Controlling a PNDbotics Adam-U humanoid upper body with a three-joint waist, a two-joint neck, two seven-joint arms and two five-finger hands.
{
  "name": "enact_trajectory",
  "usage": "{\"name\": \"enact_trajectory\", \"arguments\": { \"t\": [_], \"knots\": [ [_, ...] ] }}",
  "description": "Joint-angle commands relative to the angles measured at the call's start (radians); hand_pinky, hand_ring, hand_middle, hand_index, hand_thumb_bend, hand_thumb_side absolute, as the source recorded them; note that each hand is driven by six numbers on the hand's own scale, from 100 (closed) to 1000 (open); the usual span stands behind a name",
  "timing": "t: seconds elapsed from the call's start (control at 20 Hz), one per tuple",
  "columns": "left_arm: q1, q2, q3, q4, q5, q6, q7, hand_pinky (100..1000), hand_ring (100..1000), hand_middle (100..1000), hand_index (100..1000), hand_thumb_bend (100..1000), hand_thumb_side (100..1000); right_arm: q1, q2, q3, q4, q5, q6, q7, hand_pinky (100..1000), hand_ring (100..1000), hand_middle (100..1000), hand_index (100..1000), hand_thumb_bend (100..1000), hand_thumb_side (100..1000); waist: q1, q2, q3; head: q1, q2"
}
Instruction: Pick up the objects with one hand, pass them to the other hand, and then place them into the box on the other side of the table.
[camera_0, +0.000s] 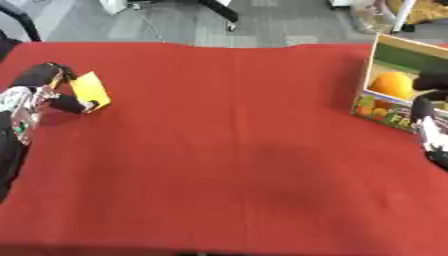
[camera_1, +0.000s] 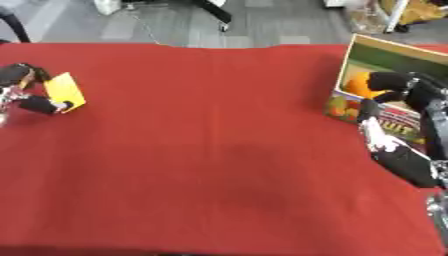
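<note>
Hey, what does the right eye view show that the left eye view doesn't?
Only the right eye view shows the right hand reaching over the box beside the orange object, with much of its forearm. Only the left eye view shows more of the left arm at the left edge. Both show the left hand pinching the yellow card over the red tablecloth.

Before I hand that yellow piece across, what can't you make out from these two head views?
- The flat yellow object: blurred in both views; the left hand covers its near edge, and what it is stays unclear.
- The open cardboard fruit box: cut off by the right edge; the right hand hides part of the inside, beside something orange.
- Right hand fingers: blurred, whether curled or straight unclear.
</note>
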Motion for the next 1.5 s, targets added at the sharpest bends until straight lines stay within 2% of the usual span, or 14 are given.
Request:
{"name": "enact_trajectory", "arguments": {
  "t": [0.05,0.2,0.3,0.75,1.1,1.2,1.3,1.5],
  "knots": [
    [-0.01,0.016,0.006,-0.002,0.018,-0.002,0.005,737,683,690,800,576,476,-0.006,-0.009,-0.003,-0.022,-0.001,0.0,0.003,635,718,660,763,134,489,-0.013,0.009,0.002,0.002,-0.012],
    [-0.011,0.018,0.004,-0.006,0.02,-0.005,0.008,758,717,737,837,668,534,-0.006,-0.009,-0.003,-0.022,-0.001,0.001,0.004,635,718,660,763,133,489,-0.014,0.008,0.003,0.003,-0.011],
    [-0.012,0.02,0.004,-0.009,0.016,-0.005,0.013,760,720,742,843,683,545,-0.006,-0.01,-0.003,-0.022,-0.001,0.0,0.005,635,718,660,763,131,489,-0.014,0.008,0.003,0.004,-0.011],
    [-0.011,0.023,0.007,-0.011,0.016,0.005,0.047,754,707,728,833,680,547,-0.004,-0.011,-0.004,-0.022,-0.002,0.002,0.004,635,719,660,761,125,490,-0.014,0.009,0.002,0.004,-0.012],
    [-0.006,0.016,0.004,0.005,0.031,0.0,0.004,730,656,671,788,517,460,-0.002,-0.009,-0.003,-0.022,-0.004,0.002,0.006,635,719,668,760,118,491,-0.015,0.011,0.0,0.006,-0.01],
    [-0.005,0.016,0.005,0.005,0.033,0.001,-0.002,719,632,642,766,442,421,-0.001,-0.009,-0.003,-0.022,-0.004,0.003,0.006,635,719,668,760,117,491,-0.016,0.011,-0.001,0.006,-0.01],
    [-0.005,0.017,0.007,0.0,0.037,0.004,0.003,702,609,606,738,360,378,0.0,-0.009,-0.003,-0.022,-0.004,0.004,0.006,635,719,668,760,117,491,-0.016,0.01,-0.001,0.005,-0.01],
    [-0.002,0.022,0.009,-0.03,0.074,-0.001,0.035,671,578,565,704,293,348,0.001,-0.009,-0.003,-0.022,-0.005,0.005,0.006,636,720,668,760,114,491,-0.015,0.009,0.0,0.005,-0.009]
  ]
}}
